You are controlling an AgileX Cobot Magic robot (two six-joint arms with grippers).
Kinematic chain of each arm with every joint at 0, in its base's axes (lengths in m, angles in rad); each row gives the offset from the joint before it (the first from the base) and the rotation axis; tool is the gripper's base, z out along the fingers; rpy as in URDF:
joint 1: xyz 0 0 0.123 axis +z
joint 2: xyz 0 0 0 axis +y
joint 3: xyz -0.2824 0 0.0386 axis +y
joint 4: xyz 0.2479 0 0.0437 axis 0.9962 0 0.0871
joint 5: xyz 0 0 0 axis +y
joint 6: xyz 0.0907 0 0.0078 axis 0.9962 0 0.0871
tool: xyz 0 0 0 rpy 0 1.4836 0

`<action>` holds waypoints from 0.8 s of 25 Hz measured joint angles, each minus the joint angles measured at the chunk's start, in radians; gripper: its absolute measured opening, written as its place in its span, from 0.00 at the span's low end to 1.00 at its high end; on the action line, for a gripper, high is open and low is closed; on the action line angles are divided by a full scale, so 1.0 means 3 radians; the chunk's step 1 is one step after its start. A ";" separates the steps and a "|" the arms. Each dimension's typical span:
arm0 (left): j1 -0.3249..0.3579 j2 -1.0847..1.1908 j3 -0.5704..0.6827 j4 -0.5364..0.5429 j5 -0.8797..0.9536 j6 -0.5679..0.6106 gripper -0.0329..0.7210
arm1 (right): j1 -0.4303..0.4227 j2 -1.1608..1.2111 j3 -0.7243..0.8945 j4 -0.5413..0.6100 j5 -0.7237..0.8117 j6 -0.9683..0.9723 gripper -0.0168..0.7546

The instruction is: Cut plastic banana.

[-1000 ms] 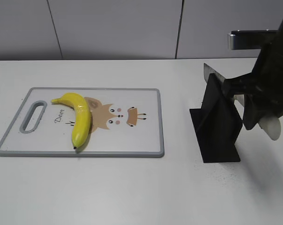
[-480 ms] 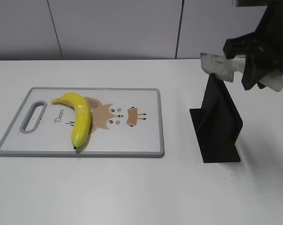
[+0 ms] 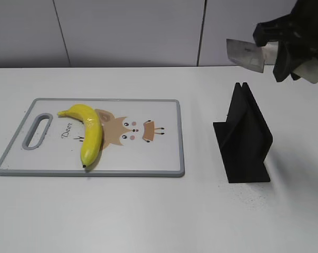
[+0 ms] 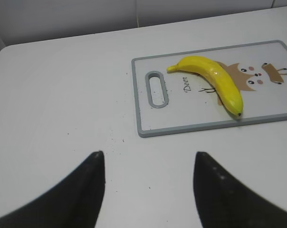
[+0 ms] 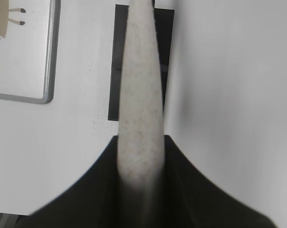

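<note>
The glossy yellow plastic banana [image 3: 89, 133] lies on the left part of the white cutting board [image 3: 148, 163], which carries a deer print; it also shows in the left wrist view [image 4: 212, 80]. My right gripper [image 3: 288, 50] is shut on the knife by its speckled white handle [image 5: 139, 99] and holds it high at the upper right, the steel blade [image 3: 246, 54] pointing left above the black knife stand [image 3: 246, 139]. My left gripper [image 4: 148, 159] is open and empty over bare table, short of the board's handle end.
The cutting board [image 4: 181, 126] has a grey rim and a slot handle [image 3: 37, 130] at its left end. The black knife stand [image 5: 119, 71] stands right of the board. A grey panelled wall runs behind the table.
My right gripper has lifted the knife up out of the black stand and raised it well above it. The banana and board have not moved.
</note>
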 joint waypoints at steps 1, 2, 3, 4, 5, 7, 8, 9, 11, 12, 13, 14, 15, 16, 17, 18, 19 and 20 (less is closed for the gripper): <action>0.0000 0.0000 0.0000 0.0000 0.0000 0.0000 0.80 | 0.0000 0.0000 -0.0017 -0.0022 0.0003 0.0000 0.26; 0.0000 0.0000 0.0000 0.0000 0.0000 0.0000 0.79 | 0.0000 0.0000 -0.0044 -0.0034 0.0015 0.0000 0.26; 0.0000 0.0000 0.0000 0.0000 0.0000 0.0000 0.79 | 0.0000 0.0000 -0.0071 -0.0056 0.0038 0.0000 0.26; 0.0000 0.0000 0.0000 0.0000 0.0000 0.0000 0.78 | 0.0000 0.0000 -0.0093 -0.0074 0.0051 0.0000 0.26; 0.0000 0.0000 0.0000 0.0000 0.0000 0.0000 0.78 | 0.0000 0.0000 -0.0127 -0.0084 0.0066 0.0000 0.26; 0.0000 0.0000 0.0000 0.0000 0.0000 0.0000 0.78 | 0.0000 0.0000 -0.0201 -0.0092 0.0075 0.0000 0.26; 0.0000 0.0000 0.0000 0.0000 0.0000 0.0000 0.78 | 0.0000 0.0000 -0.0238 -0.0092 0.0075 0.0000 0.26; 0.0000 0.0000 0.0000 0.0000 0.0000 0.0000 0.78 | 0.0000 0.0000 -0.0281 -0.0092 0.0075 0.0000 0.26; 0.0000 0.0000 0.0000 0.0000 0.0000 0.0000 0.78 | 0.0000 0.0000 -0.0358 -0.0092 0.0076 0.0000 0.26; 0.0000 0.0000 0.0000 0.0000 0.0000 0.0000 0.78 | 0.0000 0.0000 -0.0395 -0.0092 0.0076 0.0000 0.26; 0.0000 0.0000 0.0000 0.0000 0.0000 0.0000 0.78 | 0.0000 0.0000 -0.0431 -0.0092 0.0076 0.0000 0.26; 0.0000 0.0000 0.0000 0.0000 0.0000 0.0000 0.78 | 0.0000 0.0000 -0.0462 -0.0092 0.0076 0.0000 0.26; 0.0000 0.0000 0.0000 0.0000 0.0000 0.0000 0.77 | 0.0000 0.0000 -0.0487 -0.0092 0.0079 0.0000 0.26; 0.0000 0.0000 0.0000 0.0000 0.0000 0.0000 0.77 | 0.0000 0.0000 -0.0516 -0.0092 0.0079 0.0000 0.26; 0.0000 0.0000 0.0000 0.0000 0.0000 0.0000 0.77 | 0.0000 0.0000 -0.0541 -0.0092 0.0079 0.0000 0.26; 0.0000 0.0000 0.0000 0.0000 0.0000 0.0000 0.77 | 0.0000 0.0000 -0.0552 -0.0092 0.0079 0.0000 0.26; 0.0000 0.0000 0.0000 0.0000 0.0000 0.0000 0.77 | 0.0000 0.0000 -0.0564 -0.0092 0.0079 0.0000 0.26; 0.0000 0.0000 0.0000 0.0000 0.0000 0.0000 0.77 | 0.0000 0.0000 -0.0572 -0.0092 0.0079 0.0000 0.26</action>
